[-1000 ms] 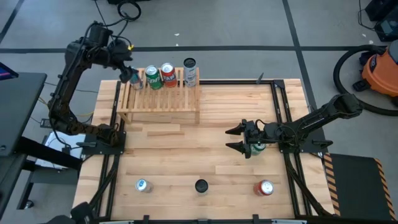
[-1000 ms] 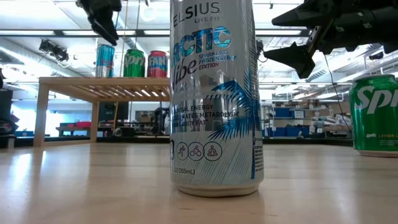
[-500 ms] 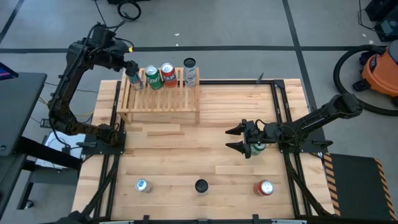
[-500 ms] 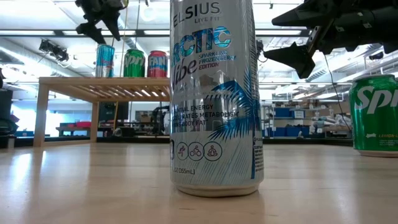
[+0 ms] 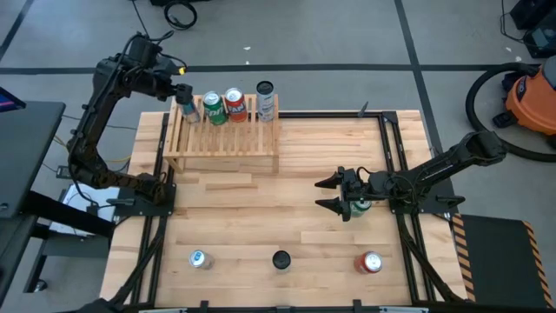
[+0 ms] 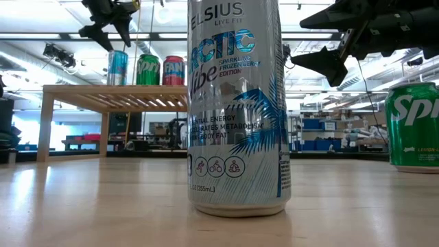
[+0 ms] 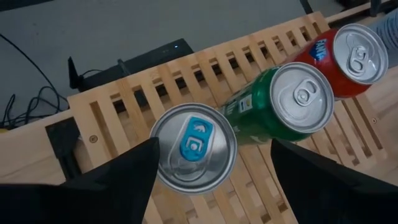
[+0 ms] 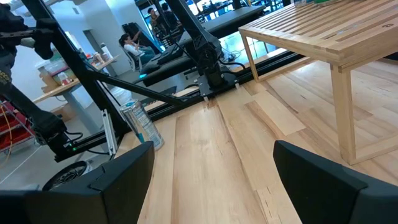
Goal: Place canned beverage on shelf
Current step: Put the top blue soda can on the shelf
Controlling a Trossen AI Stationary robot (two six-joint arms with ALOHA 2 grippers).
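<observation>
I have the left claw (image 5: 180,92) hanging over the far left end of the shelf (image 5: 223,139), its fingers (image 7: 118,177) spread apart with nothing between them. In the left wrist view the blue-tabbed can (image 7: 193,147) stands upright on the shelf slats directly below that claw, showing in the gap between the fingers but not touched by them. Just beside it on the shelf stands a green can (image 7: 301,97), and next to that a red can (image 7: 359,54). From above, a fourth can, silver with a dark top (image 5: 266,101), stands at the shelf's far right end, slightly apart from the red one.

In the low view the left claw sits above the blue-tabbed can's top, clear of it.

The right claw (image 5: 330,195) hovers over the table (image 5: 295,217) on the near right side of the shelf, well apart from it, fingers spread and holding nothing. A green can (image 5: 359,207) stands under the right arm, just behind the claw's fingers.

Along the table's near edge, well away from the shelf, three more cans stand in a row: a silver-and-blue can (image 5: 199,259) on the left, a Celsius can (image 6: 236,103) in the middle, right in front of the low camera, and a red can (image 5: 371,263) on the right.
</observation>
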